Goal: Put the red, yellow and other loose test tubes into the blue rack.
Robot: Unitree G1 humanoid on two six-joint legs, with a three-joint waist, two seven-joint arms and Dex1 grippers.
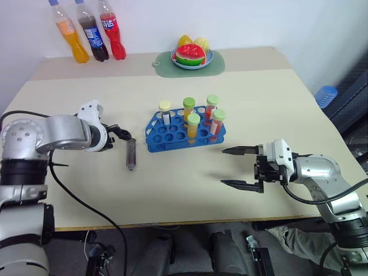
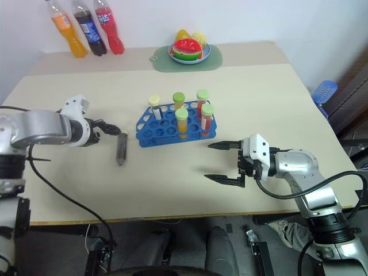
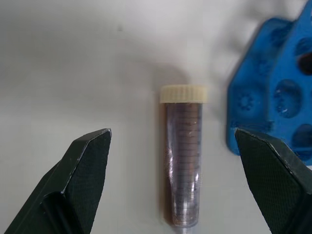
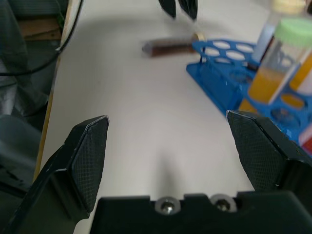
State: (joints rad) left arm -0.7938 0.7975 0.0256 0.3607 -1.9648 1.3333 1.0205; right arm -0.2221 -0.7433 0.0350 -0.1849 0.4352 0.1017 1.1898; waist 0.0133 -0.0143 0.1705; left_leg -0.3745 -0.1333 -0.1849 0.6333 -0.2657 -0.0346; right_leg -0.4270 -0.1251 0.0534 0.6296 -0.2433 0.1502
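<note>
The blue rack (image 1: 185,129) stands mid-table with several capped test tubes of orange, red and dark liquid upright in it. One loose test tube (image 1: 131,154) of dark brown liquid with a cream cap lies flat on the table just left of the rack. My left gripper (image 1: 122,133) hovers open by its cap end. In the left wrist view the tube (image 3: 184,161) lies between the spread fingers (image 3: 92,161), untouched, with the rack (image 3: 273,97) beside it. My right gripper (image 1: 238,168) is open and empty, in front of the rack and to its right.
Three soda bottles (image 1: 92,34) stand at the back left. A plate of fruit (image 1: 192,57) on a green mat sits at the back centre. A blue ribbed object (image 1: 325,95) is off the table's right edge.
</note>
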